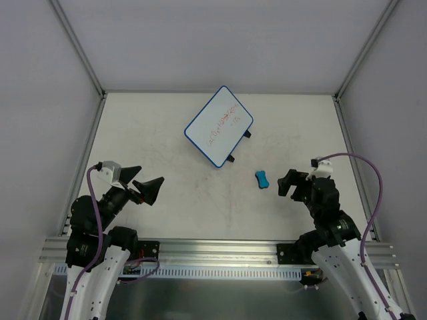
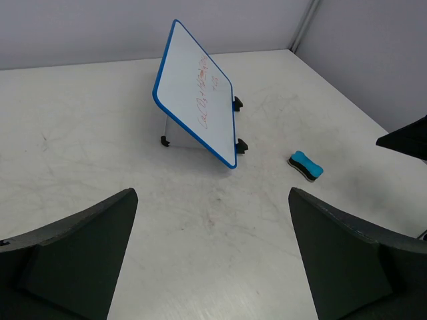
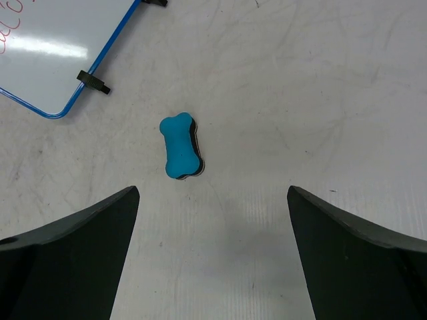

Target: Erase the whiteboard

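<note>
The whiteboard (image 1: 219, 125) stands propped at a tilt at the table's back middle, blue-rimmed, with orange-red scribbles and two black tabs on its right edge. It also shows in the left wrist view (image 2: 197, 93) and partly in the right wrist view (image 3: 53, 53). A small blue bone-shaped eraser (image 1: 261, 179) lies on the table right of the board's near corner; it shows too in the right wrist view (image 3: 180, 146) and the left wrist view (image 2: 305, 165). My left gripper (image 1: 148, 186) is open and empty at the near left. My right gripper (image 1: 288, 183) is open and empty, just right of the eraser.
The white table (image 1: 200, 207) has metal rails along its left and right edges (image 1: 87, 160). Grey enclosure walls stand at the back and sides. An aluminium rail (image 1: 220, 250) runs along the near edge by the arm bases.
</note>
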Action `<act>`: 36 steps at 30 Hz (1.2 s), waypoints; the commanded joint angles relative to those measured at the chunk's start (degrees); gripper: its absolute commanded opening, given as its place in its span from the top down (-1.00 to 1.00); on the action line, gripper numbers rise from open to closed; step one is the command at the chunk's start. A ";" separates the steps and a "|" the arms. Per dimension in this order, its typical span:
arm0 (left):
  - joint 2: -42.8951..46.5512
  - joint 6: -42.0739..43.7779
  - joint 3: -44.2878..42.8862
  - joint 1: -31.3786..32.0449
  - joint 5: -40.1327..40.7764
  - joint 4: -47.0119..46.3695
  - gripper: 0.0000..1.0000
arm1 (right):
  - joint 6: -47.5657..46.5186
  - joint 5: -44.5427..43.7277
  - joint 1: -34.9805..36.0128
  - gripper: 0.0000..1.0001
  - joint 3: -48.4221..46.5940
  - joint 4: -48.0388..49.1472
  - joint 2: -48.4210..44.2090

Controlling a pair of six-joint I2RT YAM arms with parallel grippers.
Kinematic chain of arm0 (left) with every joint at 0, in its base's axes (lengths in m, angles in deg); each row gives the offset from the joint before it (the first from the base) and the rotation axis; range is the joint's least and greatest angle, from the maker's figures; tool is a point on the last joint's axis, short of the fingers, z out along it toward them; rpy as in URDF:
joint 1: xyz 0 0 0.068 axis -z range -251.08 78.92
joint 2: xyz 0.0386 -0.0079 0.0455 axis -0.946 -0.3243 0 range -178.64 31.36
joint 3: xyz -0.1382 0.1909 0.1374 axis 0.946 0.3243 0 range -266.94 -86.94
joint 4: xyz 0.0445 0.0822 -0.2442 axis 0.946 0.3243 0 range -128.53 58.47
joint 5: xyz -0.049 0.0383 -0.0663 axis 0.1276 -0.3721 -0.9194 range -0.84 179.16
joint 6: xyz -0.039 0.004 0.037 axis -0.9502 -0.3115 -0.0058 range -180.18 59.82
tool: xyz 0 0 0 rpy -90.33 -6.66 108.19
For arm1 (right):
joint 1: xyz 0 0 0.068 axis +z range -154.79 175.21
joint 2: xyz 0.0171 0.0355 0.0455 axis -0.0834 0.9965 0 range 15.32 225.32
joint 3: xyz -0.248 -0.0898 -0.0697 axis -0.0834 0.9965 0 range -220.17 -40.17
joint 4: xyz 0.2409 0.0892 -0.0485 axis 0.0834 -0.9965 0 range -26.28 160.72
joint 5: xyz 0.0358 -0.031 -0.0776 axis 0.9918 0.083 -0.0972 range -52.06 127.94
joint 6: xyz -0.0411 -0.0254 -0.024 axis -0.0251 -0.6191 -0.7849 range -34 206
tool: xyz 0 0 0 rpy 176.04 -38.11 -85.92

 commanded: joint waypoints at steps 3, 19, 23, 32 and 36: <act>0.40 1.11 -0.05 -0.66 -1.45 -0.88 -0.98 | 0.72 1.14 0.10 -0.99 -1.28 0.85 0.47; 0.57 1.20 -0.14 -0.66 -1.54 -0.88 -0.98 | -4.73 13.18 0.80 -0.55 -19.82 -5.13 32.01; 0.66 1.20 -0.23 -0.74 -1.54 -0.79 -0.98 | -6.66 12.49 2.91 -0.42 -22.55 -5.39 39.05; 0.48 1.28 -0.23 -0.66 -1.45 -0.88 -0.98 | -9.47 10.73 4.14 -0.37 -26.95 -5.13 51.79; 0.48 1.28 -0.23 -0.66 -1.37 -0.79 -0.98 | -10.27 10.46 4.32 -0.37 -28.18 -4.25 56.63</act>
